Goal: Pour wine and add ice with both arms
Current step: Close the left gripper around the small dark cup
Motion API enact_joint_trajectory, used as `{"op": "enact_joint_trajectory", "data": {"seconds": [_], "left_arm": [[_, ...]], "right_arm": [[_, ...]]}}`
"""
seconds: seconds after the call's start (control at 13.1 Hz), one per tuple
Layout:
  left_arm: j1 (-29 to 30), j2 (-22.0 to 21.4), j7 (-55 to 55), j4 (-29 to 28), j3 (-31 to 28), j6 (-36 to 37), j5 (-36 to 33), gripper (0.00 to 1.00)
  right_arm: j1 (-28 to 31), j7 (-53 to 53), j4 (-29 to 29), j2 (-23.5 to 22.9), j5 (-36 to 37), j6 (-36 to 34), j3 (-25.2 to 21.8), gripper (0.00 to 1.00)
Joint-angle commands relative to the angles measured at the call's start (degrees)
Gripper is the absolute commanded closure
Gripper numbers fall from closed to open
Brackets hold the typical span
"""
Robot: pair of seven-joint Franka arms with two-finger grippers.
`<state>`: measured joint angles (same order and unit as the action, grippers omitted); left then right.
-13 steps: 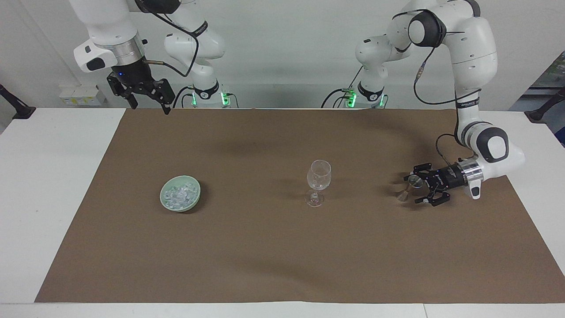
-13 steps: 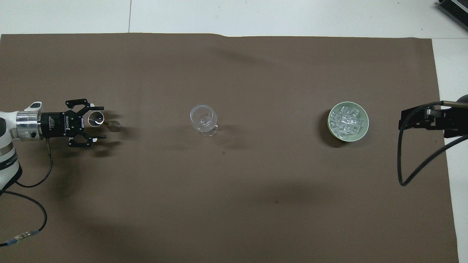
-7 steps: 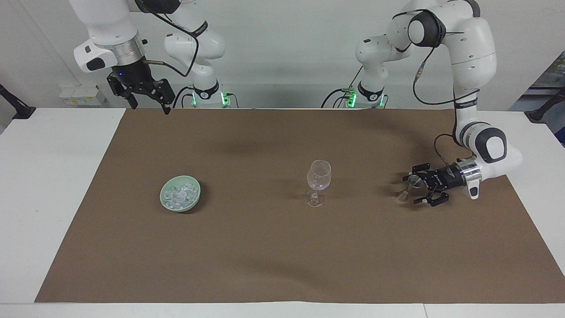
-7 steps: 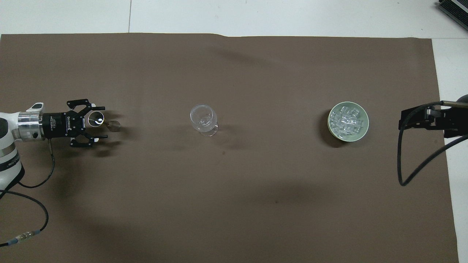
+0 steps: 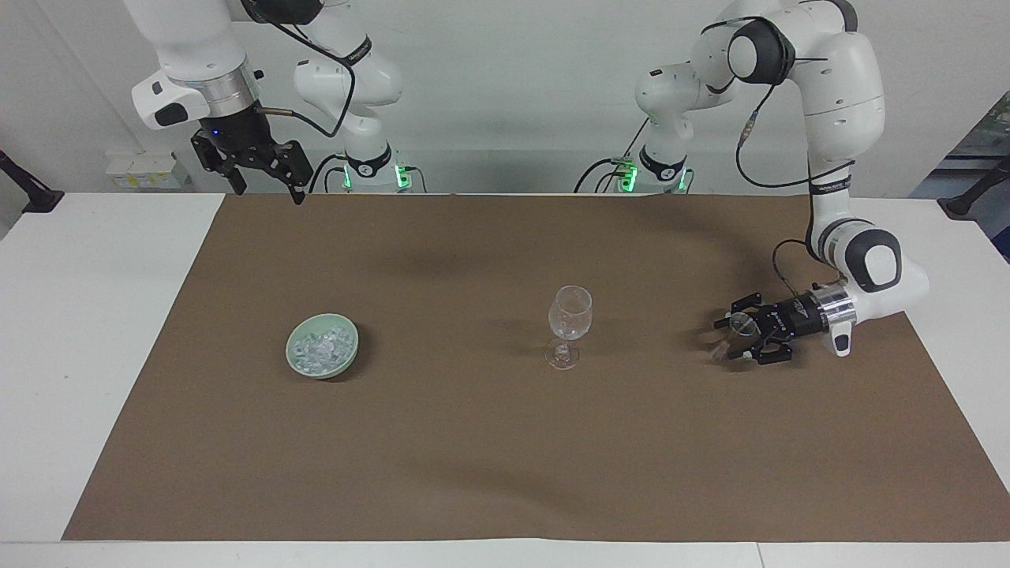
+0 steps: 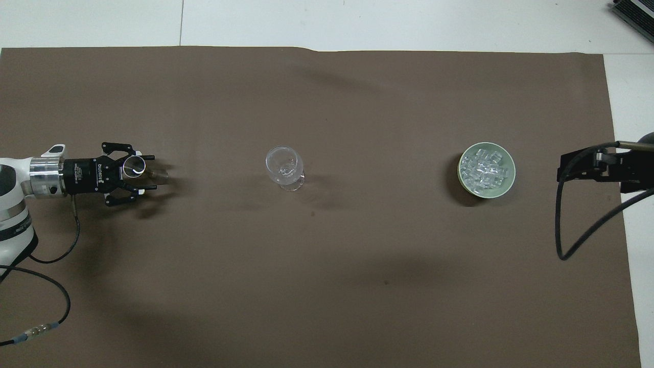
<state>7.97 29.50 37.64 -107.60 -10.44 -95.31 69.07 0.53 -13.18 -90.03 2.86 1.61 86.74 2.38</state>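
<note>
A clear stemmed glass [image 5: 570, 319] [image 6: 283, 166] stands upright mid-mat. The ice [image 5: 319, 347] [image 6: 484, 168] is heaped in a pale green bowl [image 5: 347, 356] [image 6: 507, 185] toward the right arm's end. A small metal measuring cup [image 5: 737, 321] [image 6: 135, 166] stands toward the left arm's end. My left gripper [image 5: 727, 339] [image 6: 148, 173] lies level and low over the mat, its open fingers on either side of the cup. My right gripper [image 5: 264, 180] [image 6: 587, 166] is open and empty, held high over the mat's right end, and waits.
A brown mat [image 5: 473, 442] [image 6: 327, 286] covers most of the white table [image 5: 95, 315]. A black cable [image 6: 577, 235] hangs from the right arm. The left arm's cable [image 6: 46, 255] loops in the air.
My left gripper has moved a little forward around the metal cup and its fingers have narrowed toward it. The right arm, glass and bowl have not moved.
</note>
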Motion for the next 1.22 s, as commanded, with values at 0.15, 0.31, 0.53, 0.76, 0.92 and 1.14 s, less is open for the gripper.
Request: {"op": "enact_joint_trajectory", "data": {"seconds": [0.15,0.31,0.53,0.76,0.92,1.14], "left_arm": [[-0.06,-0.93,-0.64,-1.47,-0.54,-0.58,1.42,0.3],[0.2,-0.93,-0.55,-1.47,-0.63,-0.58,1.42,0.37],[0.38,-1.02,-0.47,-1.47,-0.63,-0.49,1.42,0.48],[0.56,-1.02,-0.03,-1.38,-0.89,0.29,1.42,0.63],[0.56,-1.02,-0.11,-1.38,-0.9,0.3,1.42,0.91],[0.64,-1.02,-0.29,-1.47,-0.9,0.82,1.42,1.0]], "right_arm": [[0.7,1.4,-0.14,0.47,-0.82,-0.61,0.17,0.0],[0.7,1.4,-0.14,0.47,-0.82,-0.61,0.17,0.0],[0.7,1.49,-0.14,0.47,-0.82,-0.61,0.17,0.0],[0.7,1.49,-0.14,0.47,-0.82,-0.7,0.17,0.0],[0.7,1.49,-0.14,0.47,-0.82,-0.7,0.17,0.0],[0.7,1.57,-0.14,0.47,-0.82,-0.7,0.17,0.0]]}}
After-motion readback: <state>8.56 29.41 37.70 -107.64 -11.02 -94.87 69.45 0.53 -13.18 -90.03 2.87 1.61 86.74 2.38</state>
